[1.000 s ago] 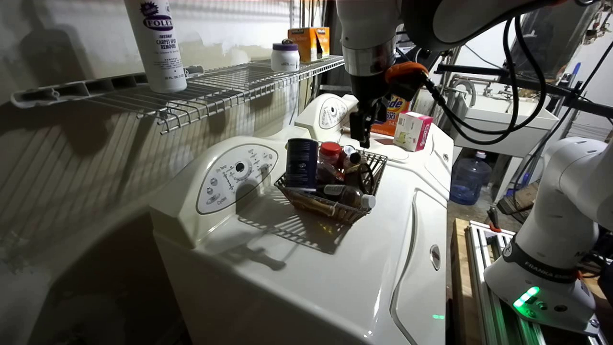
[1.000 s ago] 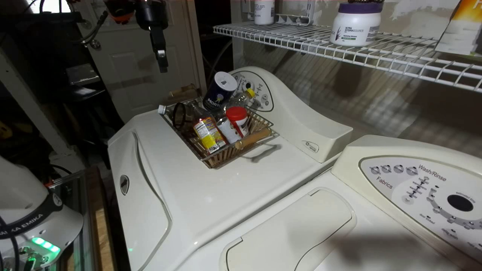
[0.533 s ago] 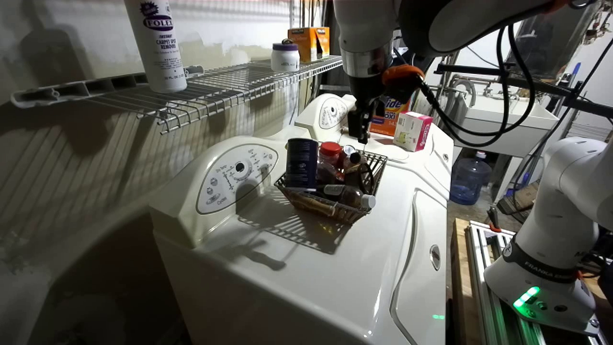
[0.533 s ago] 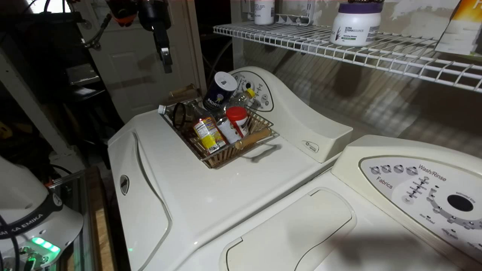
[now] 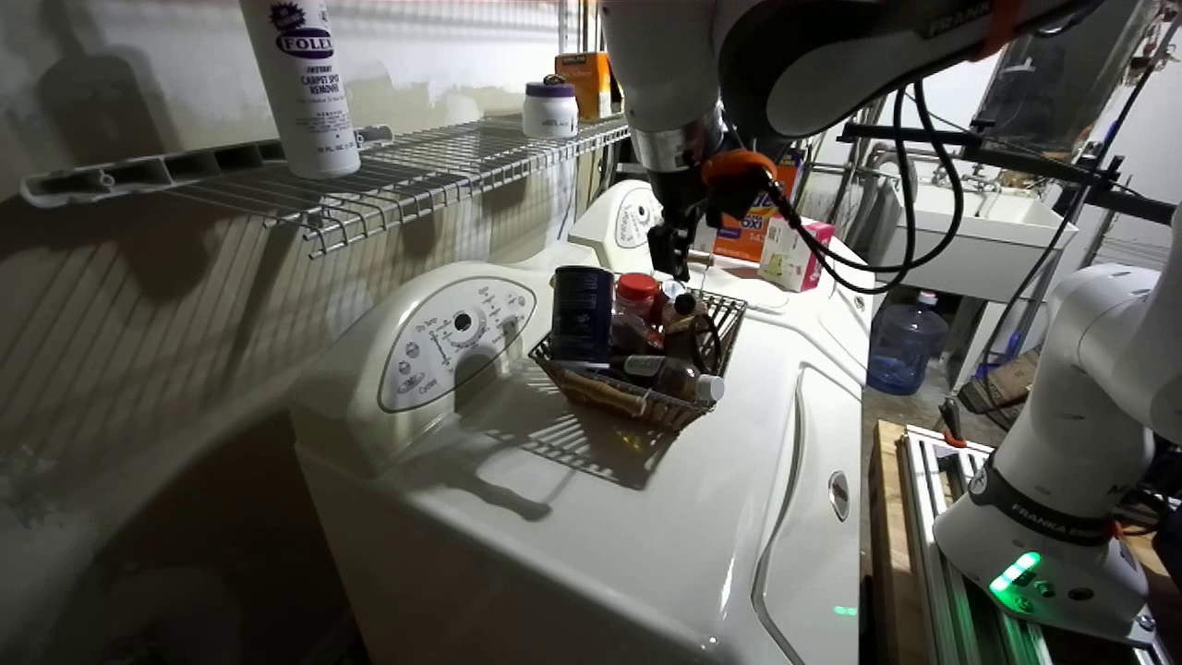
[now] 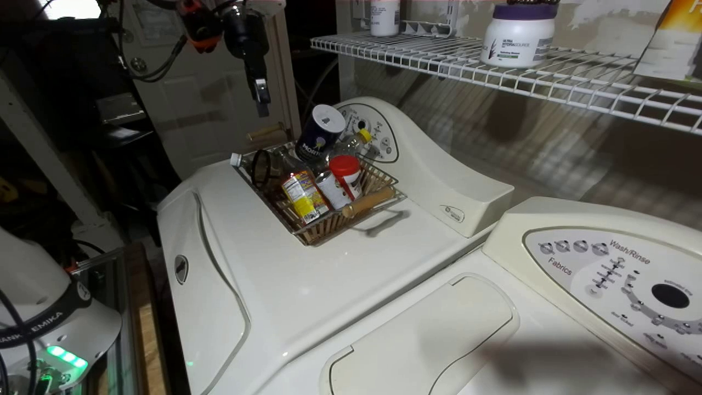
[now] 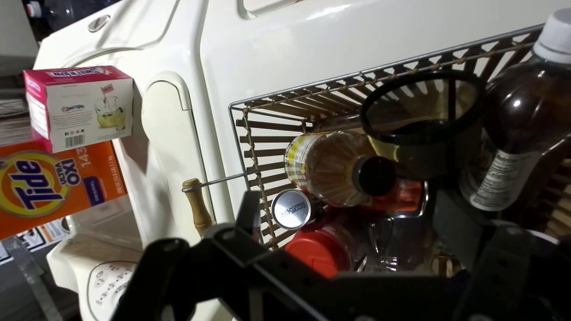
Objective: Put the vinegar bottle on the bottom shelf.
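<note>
The vinegar bottle (image 7: 334, 167), with amber liquid, a dark cap and a part-yellow label, leans in the dark basket (image 7: 308, 104). In the exterior views its dark cap and neck (image 5: 683, 309) and its label (image 6: 305, 196) show; other items hide the rest. My gripper (image 7: 354, 218) is open and empty, its fingers spread above the basket's contents. In both exterior views the gripper (image 5: 677, 265) hangs above the basket, apart from the bottle; it also shows here (image 6: 262, 101). The white wire shelf (image 5: 452, 189) is on the wall above the machines and also shows here (image 6: 482, 81).
The basket also holds a dark blue salt can (image 5: 582, 319), a red-lidded jar (image 6: 345, 170), a white-capped bottle (image 7: 522, 107) and a dark ring-shaped item (image 7: 421, 107). The shelf bears a tall white bottle (image 5: 309, 102) and a purple-lidded jar (image 5: 550, 113). Boxes (image 7: 84, 107) stand beyond the basket.
The arm and gripper have moved sideways over the basket, leftward in one exterior view and rightward in another. The basket and its contents have not moved.
</note>
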`<state>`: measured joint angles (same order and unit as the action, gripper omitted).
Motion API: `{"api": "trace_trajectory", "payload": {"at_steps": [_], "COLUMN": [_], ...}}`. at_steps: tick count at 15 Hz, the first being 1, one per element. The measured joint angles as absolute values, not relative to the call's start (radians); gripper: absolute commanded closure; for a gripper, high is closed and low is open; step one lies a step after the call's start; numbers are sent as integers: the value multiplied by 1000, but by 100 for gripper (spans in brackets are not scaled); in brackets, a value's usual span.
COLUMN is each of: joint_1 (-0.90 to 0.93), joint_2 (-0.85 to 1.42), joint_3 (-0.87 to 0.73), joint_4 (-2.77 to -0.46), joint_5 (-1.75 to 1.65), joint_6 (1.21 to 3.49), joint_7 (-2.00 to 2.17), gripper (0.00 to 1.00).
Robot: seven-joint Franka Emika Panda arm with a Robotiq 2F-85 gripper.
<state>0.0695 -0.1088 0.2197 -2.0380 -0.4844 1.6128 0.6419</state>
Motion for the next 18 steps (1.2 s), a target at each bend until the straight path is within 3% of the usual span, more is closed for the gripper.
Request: {"api": "trace_trajectory", "payload": {"at_steps": [18], "joint_1": [72], "joint_2": [38], "joint_3": [127], "joint_4": [-1986], "joint_5": [-400], "joint_6": [1566], "joint_7": [763], "gripper": [0]}}
